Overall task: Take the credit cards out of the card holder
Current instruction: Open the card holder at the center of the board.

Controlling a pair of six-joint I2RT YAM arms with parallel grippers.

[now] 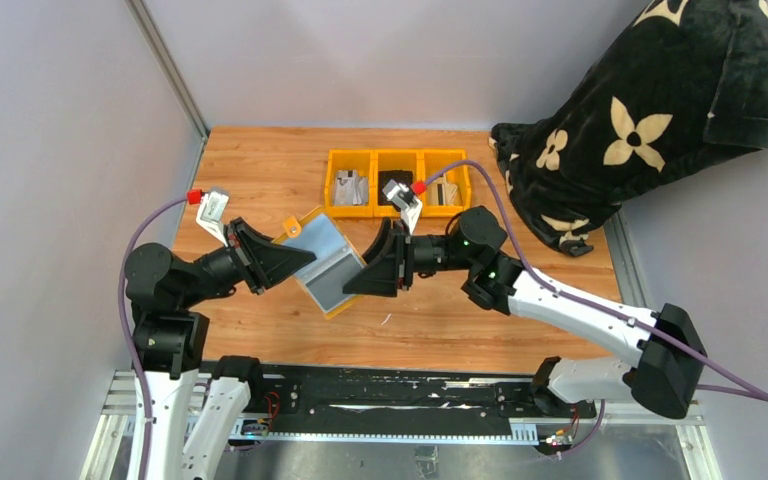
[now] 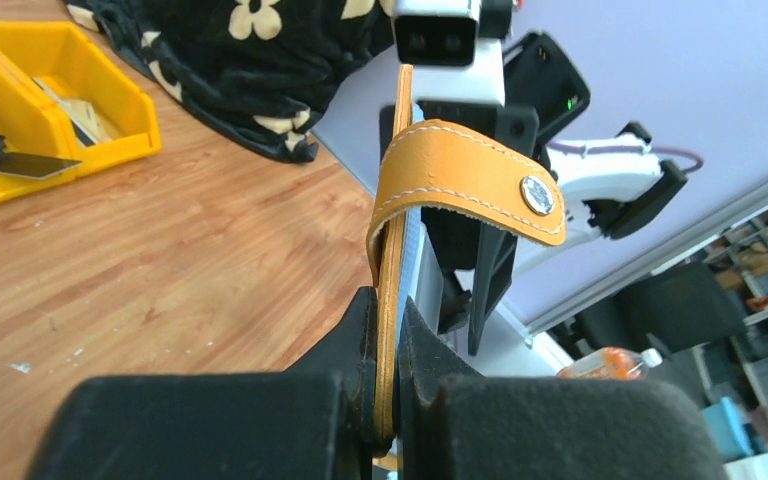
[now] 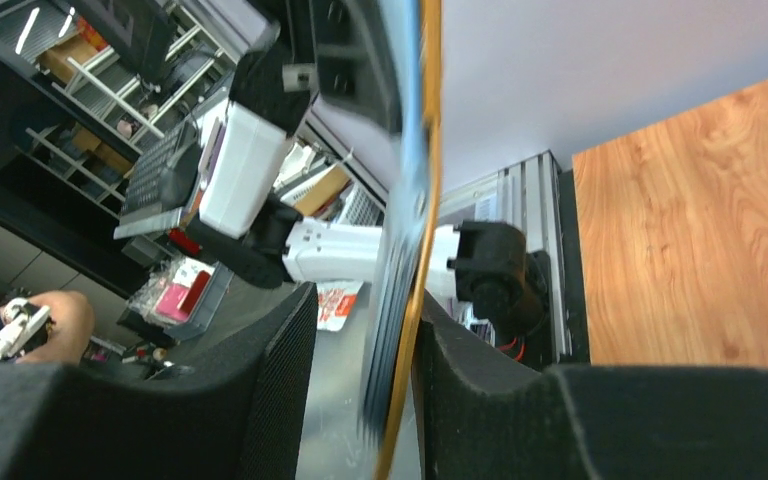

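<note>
Over the wooden table (image 1: pixel 260 160), my left gripper (image 2: pixel 385 330) pinches one edge of the open yellow wallet (image 1: pixel 325 262); my right gripper (image 3: pixel 365 330) has its fingers spread around the opposite edge. Beyond stand three yellow bins (image 1: pixel 397 183), then a black flowered blanket (image 1: pixel 650 120)

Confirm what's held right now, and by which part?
Left gripper is clamped on the wallet by its leather edge, near the snap strap. Right gripper straddles the opposite edge, jaws open, gap on one side: no grip there.

Three yellow bins (image 1: pixel 348 211), black floral blanket (image 1: pixel 650 110), wooden table (image 1: pixel 260 170)
</note>
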